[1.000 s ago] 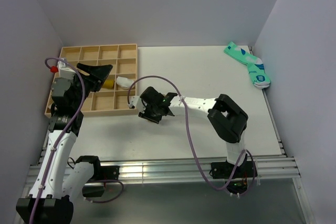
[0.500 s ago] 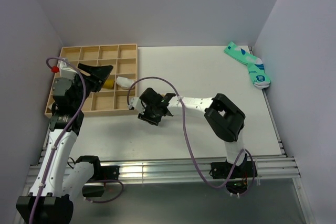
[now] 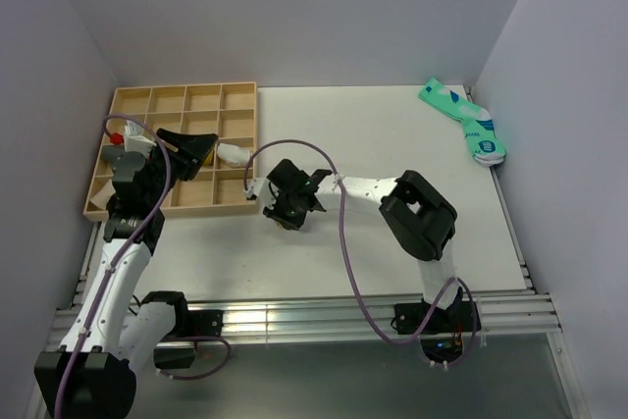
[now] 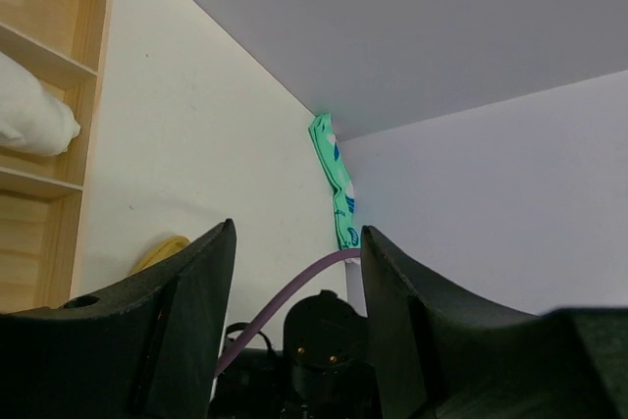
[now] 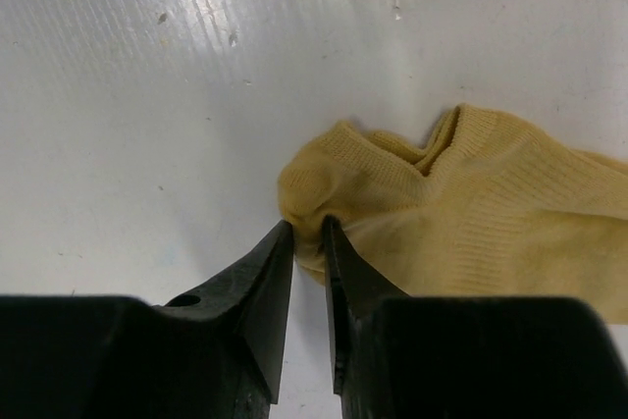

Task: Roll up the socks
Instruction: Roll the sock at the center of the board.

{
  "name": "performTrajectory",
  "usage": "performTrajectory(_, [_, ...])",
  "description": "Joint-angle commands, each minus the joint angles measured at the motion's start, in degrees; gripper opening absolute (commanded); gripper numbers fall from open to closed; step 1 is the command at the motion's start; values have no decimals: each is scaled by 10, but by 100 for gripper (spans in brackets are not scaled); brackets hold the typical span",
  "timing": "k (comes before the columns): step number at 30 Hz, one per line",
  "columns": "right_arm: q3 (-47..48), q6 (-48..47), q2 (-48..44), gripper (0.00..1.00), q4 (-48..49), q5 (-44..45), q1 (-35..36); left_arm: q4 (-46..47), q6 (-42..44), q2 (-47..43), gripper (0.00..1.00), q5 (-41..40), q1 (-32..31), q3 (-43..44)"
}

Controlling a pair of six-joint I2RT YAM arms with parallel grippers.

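Observation:
A mustard-yellow ankle sock (image 5: pixel 471 213) lies flat on the white table by the tray's near right corner. My right gripper (image 5: pixel 308 228) is shut on a bunched fold at its edge. In the top view the right gripper (image 3: pixel 285 199) hides the sock. A bit of the sock shows in the left wrist view (image 4: pixel 162 250). My left gripper (image 3: pixel 191 147) hangs open and empty above the wooden tray, with its jaws wide apart in the left wrist view (image 4: pixel 297 233). No beige sock with brown bands is in view.
The wooden compartment tray (image 3: pixel 137 103) sits at the back left and holds a white rolled sock (image 3: pixel 233 152), also in the left wrist view (image 4: pixel 34 120). A teal pair of socks (image 3: pixel 466 123) lies at the back right by the wall. A purple cable (image 3: pixel 294 149) arcs over the right arm.
My left arm has shifted a little right and toward me over the tray. The right gripper has barely moved and stays on the table beside the tray.

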Motion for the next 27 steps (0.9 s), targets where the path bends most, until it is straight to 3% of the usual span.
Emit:
performTrajectory(1, [-7, 3, 11, 25, -19, -27, -19, 46, 11, -1, 59, 8, -11, -26])
performTrajectory(5, [-8, -7, -9, 17, -62, -102, -47, 81, 22, -13, 56, -29, -50, -80])
performTrajectory(11, [9, -65, -16, 16, -184, -261, -116, 175, 64, -37, 54, -113, -154, -161])
performTrajectory(18, [23, -178, 17, 15, -339, -369, -148, 330, 141, -42, 46, -190, -282, -288])
performTrajectory(21, [19, -188, 17, 15, -359, -368, -151, 388, 177, 5, 43, -220, -347, -307])
performTrajectory(23, [-11, -157, 2, 16, -310, -336, -151, 406, 187, 45, 42, -244, -381, -310])
performTrajectory(27, [-59, -117, -42, 32, -237, -276, -149, 461, 184, 82, 42, -238, -395, -321])
